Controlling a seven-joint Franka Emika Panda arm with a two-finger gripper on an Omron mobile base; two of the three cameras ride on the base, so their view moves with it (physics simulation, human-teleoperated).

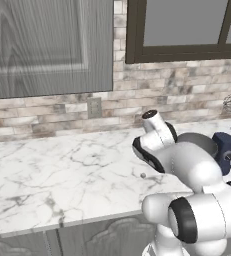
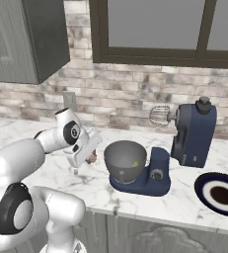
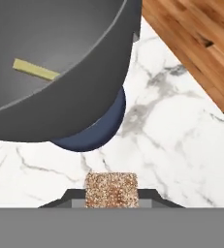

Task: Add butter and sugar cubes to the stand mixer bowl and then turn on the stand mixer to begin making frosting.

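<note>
- Left base view: the stand mixer (image 1: 222,147) sits at the right end of the marble surface (image 1: 62,170), set forward of the back wall. Its grey bowl (image 1: 199,140) is half hidden behind the arm. A pale grey speck (image 1: 143,175) lies on the surface about midway between the wall and the front edge, and it is too small for us to say what it is.
- Right base view: the mixer's head is tilted back and the whisk (image 2: 160,116) is lifted clear. That leaves the bowl's mouth free, which we judge is why loading from above is possible.
- The claw (image 2: 89,155) hangs just beside the bowl's left rim, above the surface, with something small and brown in it.
- A dark plate (image 2: 204,184) rests near the front right corner, well apart from the work.
- Hand view: the claw is narrow, pinched on a grainy, speckled tan cube (image 3: 111,189). From its texture we take this cube to be the sugar cubes.
- The cube is held off the surface, near the bowl wall and not yet over the mouth.
- A thin yellow stick (image 3: 35,69) lies inside the bowl. We read it as the butter, already in.
- The navy base (image 3: 91,135) shows under the bowl.
- Judgement: this is the carry to the bowl. The cube is gripped squarely, likely so it drops cleanly once it is over the rim. The mixer's switch still waits.
</note>
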